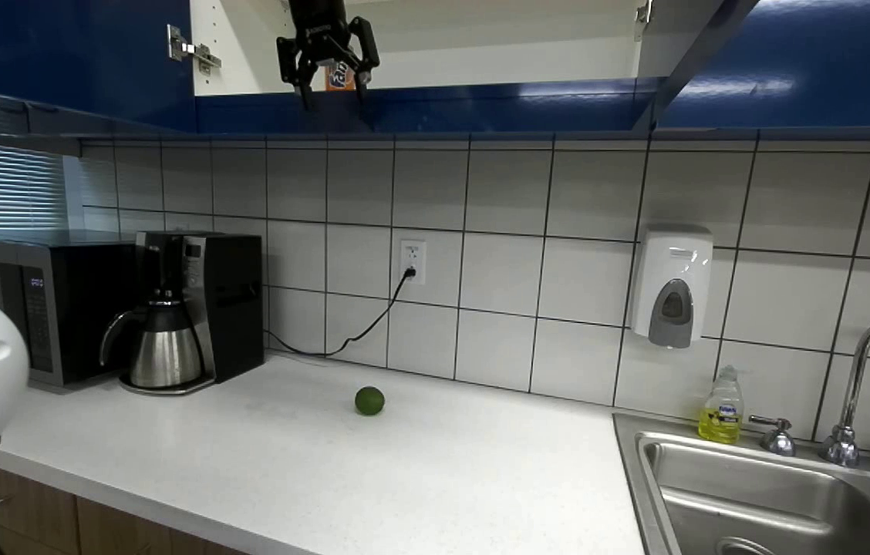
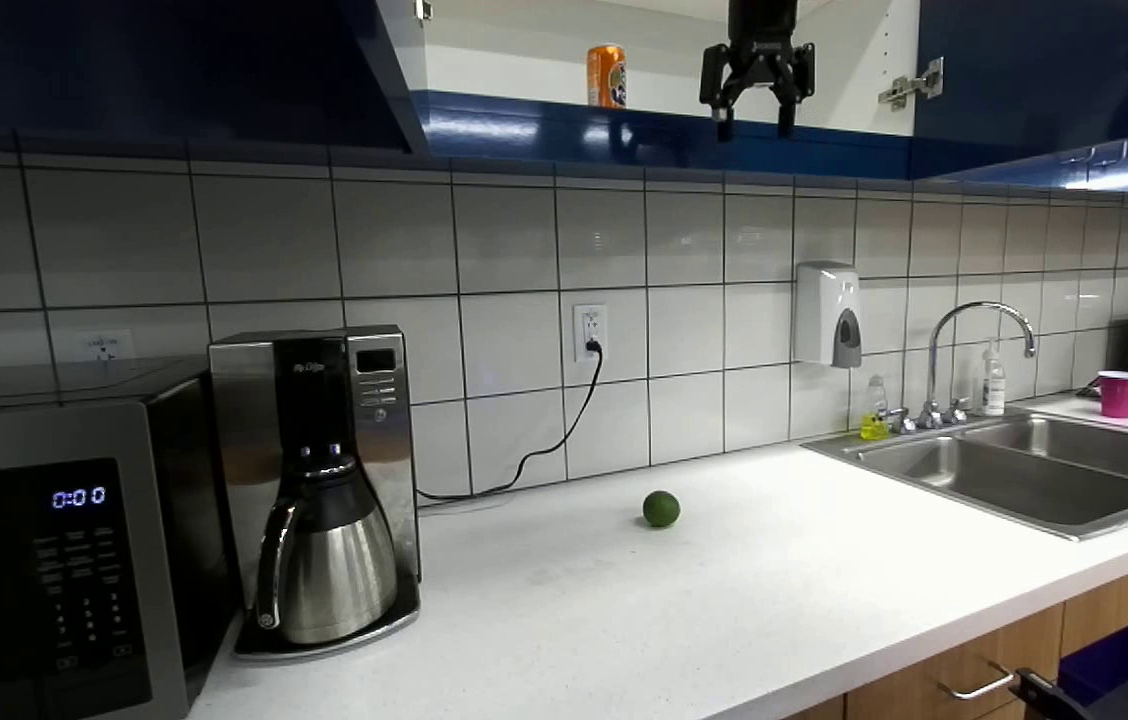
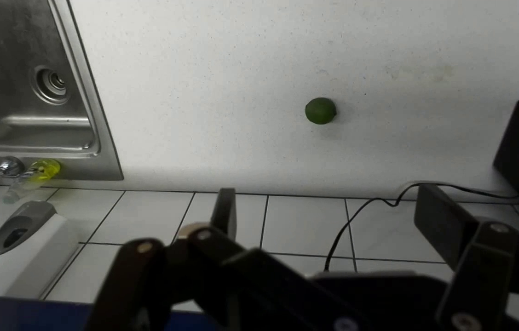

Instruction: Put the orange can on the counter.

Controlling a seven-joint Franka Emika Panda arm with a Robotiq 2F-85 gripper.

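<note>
The orange can stands upright in the open upper cabinet and shows in both exterior views (image 1: 340, 77) (image 2: 606, 76). In an exterior view it is partly hidden behind my gripper (image 1: 334, 104). In an exterior view my gripper (image 2: 755, 125) hangs to the can's right, fingers down, clearly apart from it. In the wrist view my gripper (image 3: 326, 207) is open with nothing between the fingers. The can is out of the wrist view. The off-white counter (image 1: 443, 470) lies below; it also shows in the wrist view (image 3: 209, 82) and in an exterior view (image 2: 564, 630).
A dark green ball (image 1: 369, 401) sits on the counter. A coffee maker (image 1: 234, 297) and microwave (image 2: 64, 540) stand at one end, the steel sink (image 1: 628, 462) at the other. A soap dispenser (image 1: 674, 285) hangs on the wall. The cabinet's blue lower edge (image 2: 524, 125) runs below the can.
</note>
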